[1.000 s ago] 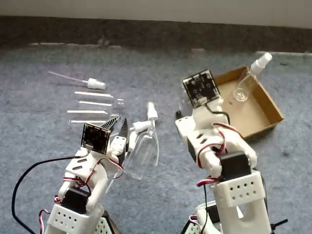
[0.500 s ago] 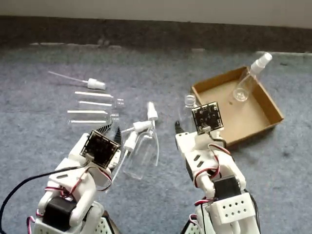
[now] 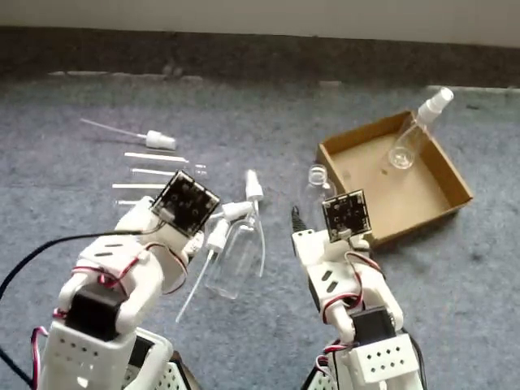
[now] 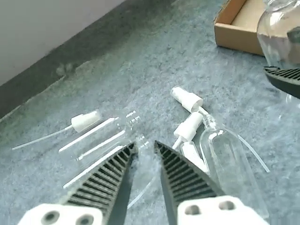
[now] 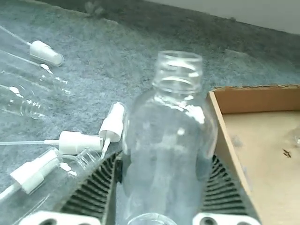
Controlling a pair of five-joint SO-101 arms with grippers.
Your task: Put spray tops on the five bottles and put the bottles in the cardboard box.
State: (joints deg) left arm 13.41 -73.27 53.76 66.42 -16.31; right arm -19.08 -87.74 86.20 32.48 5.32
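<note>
The right gripper (image 5: 164,168) has its jaws clamped round the body of an open bottle (image 5: 168,122). It holds the bottle upright with the bare neck up, just left of the cardboard box (image 3: 418,199). I'd judge it is held that way so a top can be pushed down onto it before it goes in.

The left gripper (image 4: 144,149) has its jaws a little apart with nothing between them. It hangs over the loose parts on the grey tabletop (image 3: 268,106), probably to fetch that top.

I count five bottles:
- The open bottle held by the right gripper.
- A capped bottle (image 3: 413,134) leaning against the far wall of the box, already done.
- A lying bottle (image 3: 236,256) in the middle.
- Two more clear bottles (image 4: 103,136) lying side by side to the left.

I also count five spray tops:
- One is on the capped bottle.
- One long-tubed spray top (image 3: 159,140) lies far left.
- Three clustered tops (image 3: 236,211) lie at the neck end of the lying bottle. I cannot tell whether any of them is seated on it.
</note>
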